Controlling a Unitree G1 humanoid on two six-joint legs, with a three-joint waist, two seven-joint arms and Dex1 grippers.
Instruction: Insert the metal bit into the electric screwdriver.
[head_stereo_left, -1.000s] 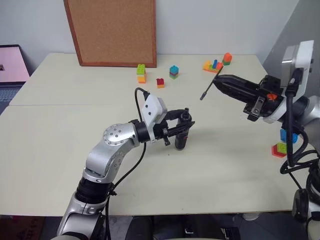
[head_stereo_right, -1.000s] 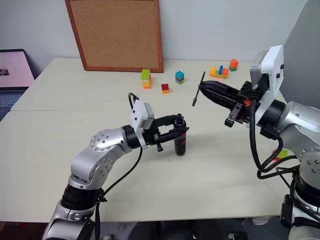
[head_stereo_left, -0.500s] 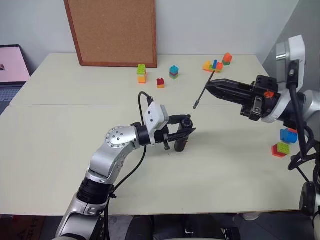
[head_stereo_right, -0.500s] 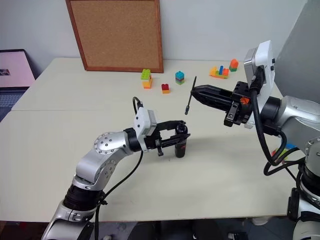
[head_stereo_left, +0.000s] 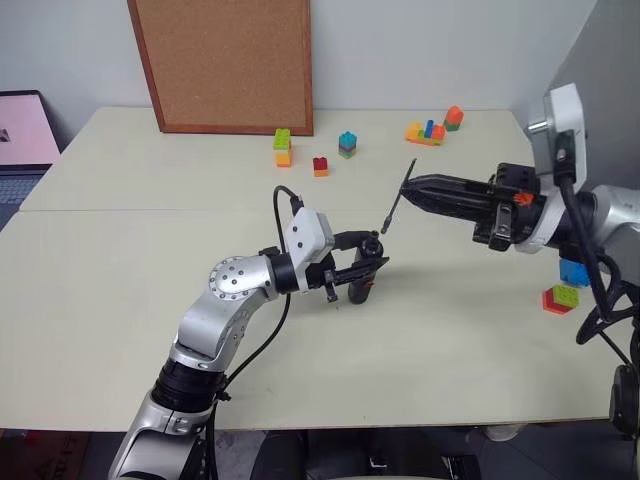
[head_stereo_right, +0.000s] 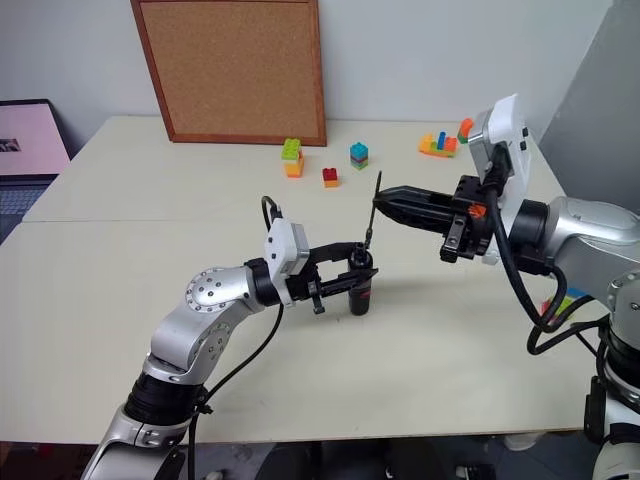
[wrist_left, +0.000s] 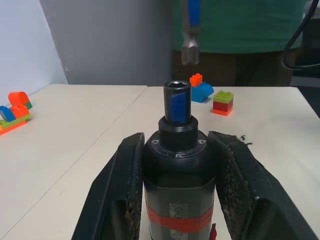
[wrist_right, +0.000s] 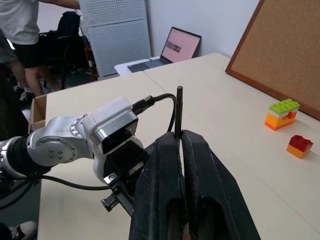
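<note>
Left gripper (head_stereo_right: 352, 271) clamped on the electric screwdriver (head_stereo_right: 360, 290), upright on the table (head_stereo_right: 120, 260). Right gripper (head_stereo_right: 382, 201) pinches the metal bit (head_stereo_right: 372, 212), its lower end just above the screwdriver's open socket.

Head stereo pair looks down over table (head_stereo_left: 120, 300); wrist cameras sit close behind own jaws.

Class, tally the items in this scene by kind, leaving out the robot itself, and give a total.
toy brick groups: 7
electric screwdriver: 1
metal bit: 1
cork board: 1
laptop: 1
Total: 11
</note>
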